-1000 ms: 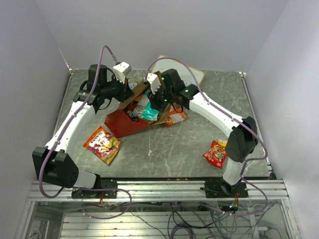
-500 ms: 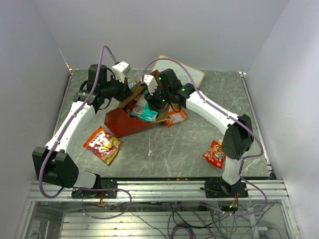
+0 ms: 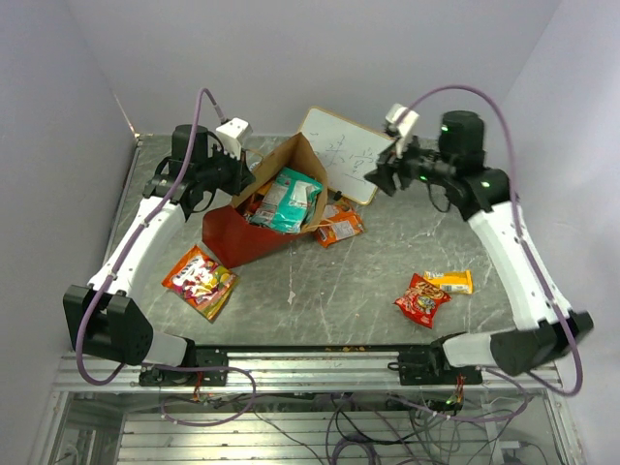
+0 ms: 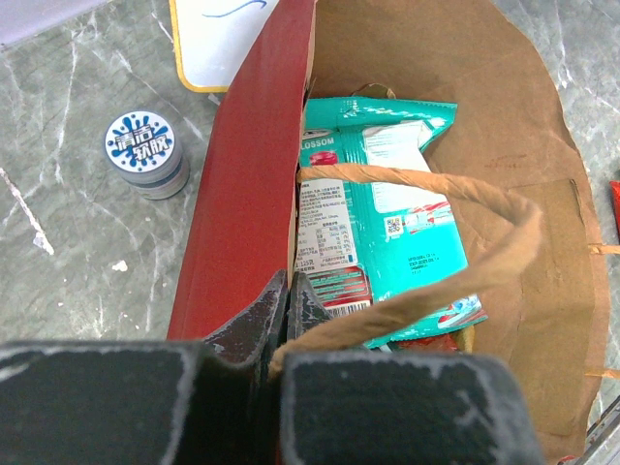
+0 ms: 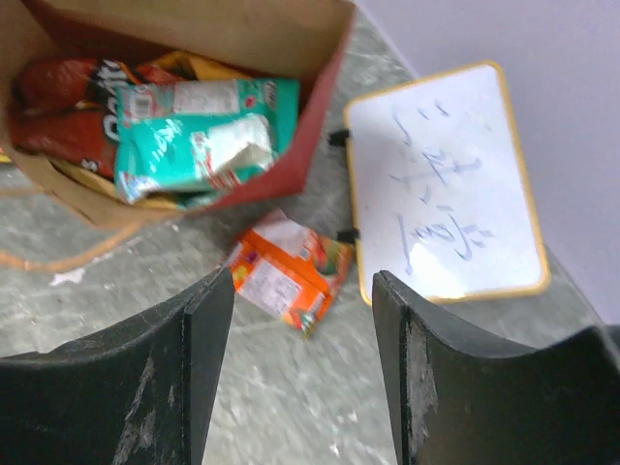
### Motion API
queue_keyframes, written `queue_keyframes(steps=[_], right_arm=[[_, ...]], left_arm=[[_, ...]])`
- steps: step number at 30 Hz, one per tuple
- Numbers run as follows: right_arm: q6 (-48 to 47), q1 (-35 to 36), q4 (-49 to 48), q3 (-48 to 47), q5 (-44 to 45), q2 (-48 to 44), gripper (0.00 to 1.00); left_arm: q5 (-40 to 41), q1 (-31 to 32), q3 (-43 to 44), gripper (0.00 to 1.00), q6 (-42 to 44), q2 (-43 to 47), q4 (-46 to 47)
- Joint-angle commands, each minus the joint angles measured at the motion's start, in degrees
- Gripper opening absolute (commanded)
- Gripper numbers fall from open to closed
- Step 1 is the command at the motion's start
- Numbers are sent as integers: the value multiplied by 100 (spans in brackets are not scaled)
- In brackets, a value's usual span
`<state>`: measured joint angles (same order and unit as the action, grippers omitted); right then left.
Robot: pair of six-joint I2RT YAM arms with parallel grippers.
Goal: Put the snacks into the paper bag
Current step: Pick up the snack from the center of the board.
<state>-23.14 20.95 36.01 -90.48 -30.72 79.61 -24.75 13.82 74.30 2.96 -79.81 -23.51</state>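
Grey marbled table [image 3: 339, 291]: tilted bag [image 3: 229, 242], board [image 3: 344, 155] at back, tin [image 4: 145, 150] beside bag, orange pack [image 3: 339, 226] near it, big pack [image 3: 200, 281] front-left, red pack [image 3: 420, 300] just beside yellow bar [image 3: 450, 282].

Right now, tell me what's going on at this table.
The left fingers are pinched shut on the rim of the red paper bag, holding it open. A teal packet and others lie inside. The right fingers hang open and empty near the whiteboard. Other snacks lie outside the bag.
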Motion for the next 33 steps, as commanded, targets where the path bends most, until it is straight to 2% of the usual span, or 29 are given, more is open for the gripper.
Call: queue_keyframes(steps=[1,9,15,21,25,30,33], right_arm=[[-494,-620,624,462,-397,-669,60],[-684,-1035,1261,1134,-74,-1159,63],[-1399,-1035,2330,1653,303,-1156,64],[-1778,-988,2822,2630,203,-1149,65],[-1736,-523,2778,3140,656,-1067,66],[-1384,424,2298,3864,1827,-765,65],[-1309,779,2160,4033,1906,-479,65]], left_arm=[[64,17,-73,7,29,135,303],[-83,17,-205,7,51,255,418],[-111,23,-290,7,129,374,468],[-159,24,-368,7,158,397,560],[-164,22,-346,7,170,370,540],[-98,19,-407,7,219,346,598],[-45,17,-383,7,246,312,555]])
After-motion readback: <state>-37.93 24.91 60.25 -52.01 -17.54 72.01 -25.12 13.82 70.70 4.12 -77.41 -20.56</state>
